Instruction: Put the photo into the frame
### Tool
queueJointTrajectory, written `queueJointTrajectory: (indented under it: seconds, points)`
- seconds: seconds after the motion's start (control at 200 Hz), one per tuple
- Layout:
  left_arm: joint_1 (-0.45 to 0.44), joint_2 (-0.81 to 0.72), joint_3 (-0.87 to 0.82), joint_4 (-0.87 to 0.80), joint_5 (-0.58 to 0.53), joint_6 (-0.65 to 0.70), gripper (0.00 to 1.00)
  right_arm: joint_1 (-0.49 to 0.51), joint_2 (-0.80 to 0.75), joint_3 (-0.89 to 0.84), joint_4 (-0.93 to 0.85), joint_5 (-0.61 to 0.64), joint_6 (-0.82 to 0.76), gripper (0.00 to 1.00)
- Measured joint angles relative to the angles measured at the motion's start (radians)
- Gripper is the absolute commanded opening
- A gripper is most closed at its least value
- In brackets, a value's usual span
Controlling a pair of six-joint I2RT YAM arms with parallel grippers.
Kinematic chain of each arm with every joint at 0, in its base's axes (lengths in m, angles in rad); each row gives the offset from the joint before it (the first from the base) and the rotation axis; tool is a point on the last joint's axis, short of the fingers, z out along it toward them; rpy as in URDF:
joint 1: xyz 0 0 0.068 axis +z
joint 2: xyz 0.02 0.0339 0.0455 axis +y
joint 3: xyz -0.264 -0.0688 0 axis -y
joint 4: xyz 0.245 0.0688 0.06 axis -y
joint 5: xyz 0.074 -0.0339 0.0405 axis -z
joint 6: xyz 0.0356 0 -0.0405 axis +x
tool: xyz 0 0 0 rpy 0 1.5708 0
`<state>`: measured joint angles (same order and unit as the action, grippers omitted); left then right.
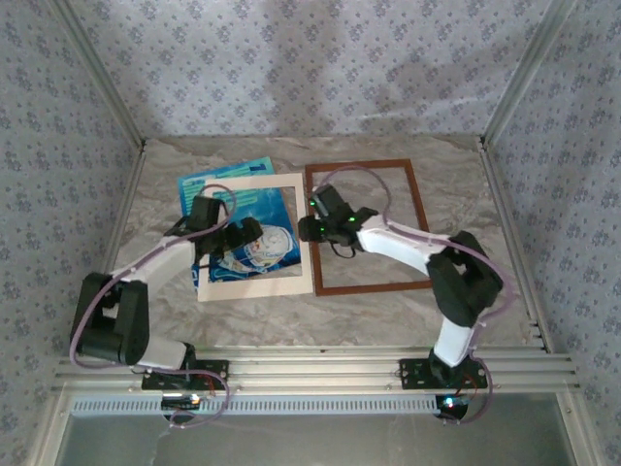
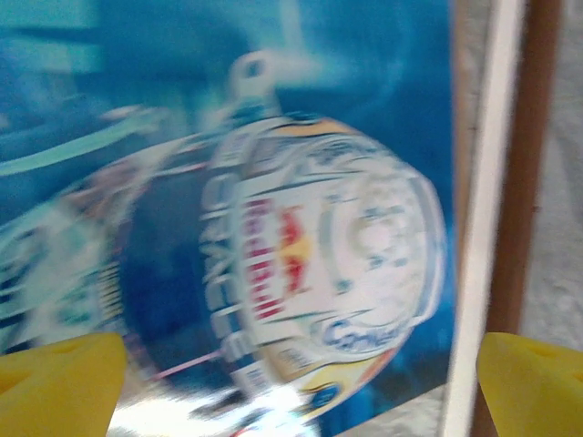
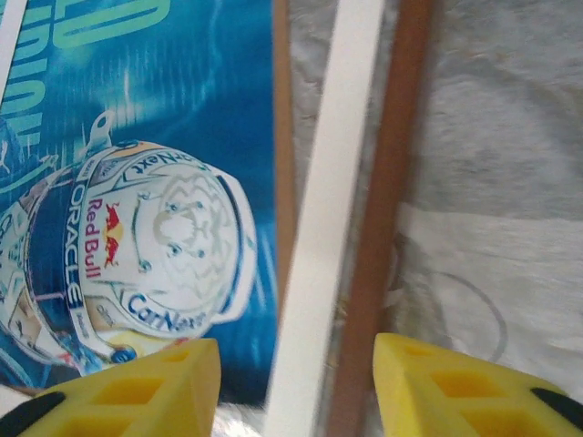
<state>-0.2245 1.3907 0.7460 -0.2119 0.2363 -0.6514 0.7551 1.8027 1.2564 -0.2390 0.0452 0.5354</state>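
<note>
Left of frame (image 1: pixel 359 164), photo (image 1: pixel 260 204) lies flat on counter (image 1: pixel 388 316) under cream mat (image 1: pixel 254 288), not yet in frame. Mat's right strip meets frame's left bar. Right end effector (image 1: pixel 312 228) straddles strip and bar, probably to shift mat off photo; not gripping yet. Left end effector (image 1: pixel 243 236) released, spread wide above photo. Right wrist view resolves strip against bar; top view gives whole layout.

1. The photo (image 1: pixel 221 183) lies left of centre on the surface (image 1: pixel 388 320), under the mat (image 1: pixel 254 288), jutting past its far-left corner.
2. The frame (image 1: pixel 369 287) lies just right of the mat.
</note>
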Motion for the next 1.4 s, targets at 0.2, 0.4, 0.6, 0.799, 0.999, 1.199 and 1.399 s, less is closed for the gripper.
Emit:
queueJointTrajectory:
  seconds: [0.2, 0.4, 0.6, 0.799, 0.999, 1.199, 1.399]
  points:
    - [0.095, -0.074, -0.098, 0.025, -0.024, -0.012, 0.99, 0.064, 0.206, 0.192, -0.038, 0.027, 0.033, 0.43]
    - [0.111, -0.074, -0.129, 0.082, -0.024, -0.027, 0.98, 0.067, 0.346, 0.309, -0.13, 0.08, 0.071, 0.44]
    - [0.133, -0.072, -0.136, 0.121, -0.039, -0.04, 0.99, 0.068, 0.372, 0.356, -0.204, 0.154, 0.103, 0.46]
    - [0.139, -0.024, -0.15, 0.14, -0.051, -0.042, 0.99, 0.063, 0.372, 0.355, -0.233, 0.188, 0.117, 0.53]
    - [0.139, 0.003, -0.153, 0.164, -0.055, -0.042, 0.99, 0.049, 0.354, 0.32, -0.225, 0.211, 0.127, 0.6]
    - [0.139, 0.011, -0.153, 0.175, -0.055, -0.042, 0.99, 0.028, 0.346, 0.306, -0.215, 0.2, 0.127, 0.6]
    - [0.14, 0.017, -0.153, 0.191, -0.054, -0.042, 0.99, 0.027, 0.354, 0.304, -0.194, 0.151, 0.134, 0.59]
